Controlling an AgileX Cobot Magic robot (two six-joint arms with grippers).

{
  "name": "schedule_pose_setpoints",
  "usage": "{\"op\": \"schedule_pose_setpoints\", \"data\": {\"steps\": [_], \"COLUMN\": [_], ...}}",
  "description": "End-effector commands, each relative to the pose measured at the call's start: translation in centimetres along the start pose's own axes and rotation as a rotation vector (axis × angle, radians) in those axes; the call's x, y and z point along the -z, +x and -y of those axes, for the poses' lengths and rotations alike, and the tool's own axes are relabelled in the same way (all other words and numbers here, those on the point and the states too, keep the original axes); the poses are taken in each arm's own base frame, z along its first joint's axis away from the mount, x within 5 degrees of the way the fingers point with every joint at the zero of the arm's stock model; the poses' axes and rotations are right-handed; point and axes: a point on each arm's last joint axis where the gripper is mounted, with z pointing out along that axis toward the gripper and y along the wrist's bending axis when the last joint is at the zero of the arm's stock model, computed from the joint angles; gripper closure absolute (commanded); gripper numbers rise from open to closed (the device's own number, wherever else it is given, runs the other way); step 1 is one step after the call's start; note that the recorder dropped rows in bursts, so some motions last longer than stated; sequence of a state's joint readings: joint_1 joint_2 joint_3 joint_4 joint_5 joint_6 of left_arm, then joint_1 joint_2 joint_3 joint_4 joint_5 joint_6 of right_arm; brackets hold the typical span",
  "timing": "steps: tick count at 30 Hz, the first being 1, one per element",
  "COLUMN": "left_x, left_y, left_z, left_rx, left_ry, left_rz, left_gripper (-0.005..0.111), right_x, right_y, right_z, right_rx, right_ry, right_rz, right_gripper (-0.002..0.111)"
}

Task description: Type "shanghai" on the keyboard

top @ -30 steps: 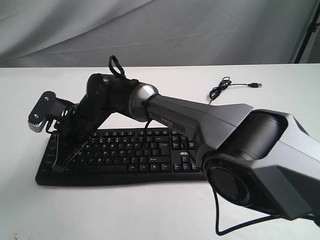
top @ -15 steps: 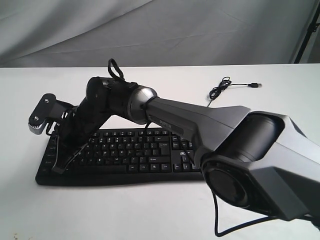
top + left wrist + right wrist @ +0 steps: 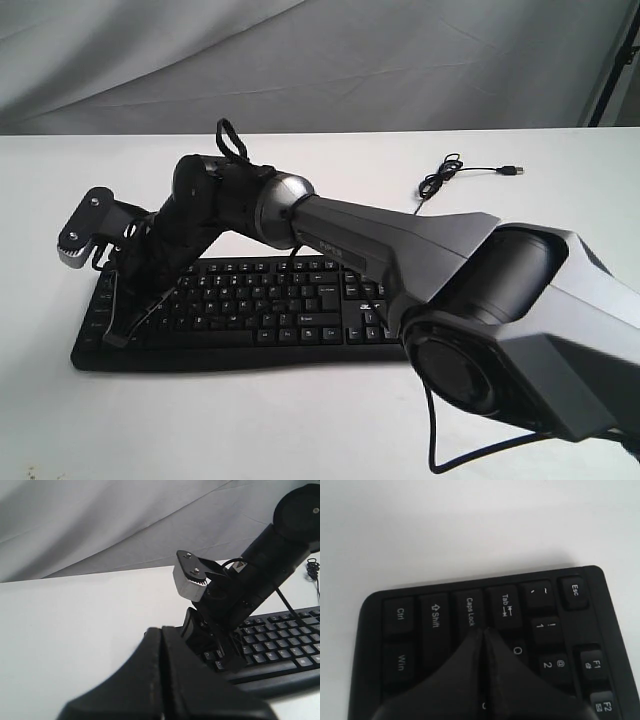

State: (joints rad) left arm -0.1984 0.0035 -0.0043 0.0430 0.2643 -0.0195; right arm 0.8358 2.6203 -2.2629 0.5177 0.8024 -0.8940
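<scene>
The right pincer [image 3: 484,630] has its 2 fingers pressed together into 1 blunt wedge, nothing held. Its tip hovers low over the end of the keyboard [image 3: 440,615] that carries Caps Lock, Tab and Q. The keys directly beneath the wedge are hidden, so I cannot tell which letter it is aimed at, or whether it is touching.

The risk lies there. The tip sits at the seam between Caps Lock and the letter rows, so a slightly off descent would likely strike Caps Lock or catch 2 keys at once and spoil "shanghai". A slanted push could also nudge the keyboard along the smooth top.

The left pincer [image 3: 161,630] is likewise closed and empty, and hangs higher up, clear of the keyboard. It points at the right wrist, so a sideways swing could make the 2 arms meet.

Beyond the pincers the white table [image 3: 200,420] is bare but for the keyboard and a cable. The keyboard's USB cable [image 3: 440,178] lies coiled and unplugged well behind the right arm. A grey cloth backdrop [image 3: 300,60] closes the room.
</scene>
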Motion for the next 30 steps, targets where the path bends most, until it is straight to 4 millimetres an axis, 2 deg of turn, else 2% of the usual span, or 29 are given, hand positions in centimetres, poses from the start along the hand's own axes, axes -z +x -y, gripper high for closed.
{"op": "schedule_pose_setpoints", "data": {"steps": [1, 9, 23, 26, 30], "left_x": [0.0, 0.0, 0.0, 0.0, 0.0], "left_y": [0.1, 0.1, 0.1, 0.1, 0.1], "left_z": [0.0, 0.0, 0.0, 0.0, 0.0], "left_rx": [0.001, 0.001, 0.001, 0.001, 0.001], "left_ry": [0.004, 0.004, 0.004, 0.004, 0.004], "left_rz": [0.004, 0.004, 0.004, 0.004, 0.004], "left_gripper": [0.107, 0.107, 0.107, 0.107, 0.107], "right_x": [1.4, 4.8, 6.8, 7.5, 6.9], "right_y": [-1.0, -2.0, 1.3, 2.5, 4.6], "right_z": [0.1, 0.4, 2.9, 3.9, 4.3], "right_rx": [0.034, 0.075, -0.018, -0.059, -0.095], "right_ry": [0.027, 0.035, -0.047, -0.067, -0.073], "right_rz": [0.004, -0.038, -0.180, -0.216, -0.254], "right_gripper": [0.108, 0.108, 0.108, 0.108, 0.108]}}
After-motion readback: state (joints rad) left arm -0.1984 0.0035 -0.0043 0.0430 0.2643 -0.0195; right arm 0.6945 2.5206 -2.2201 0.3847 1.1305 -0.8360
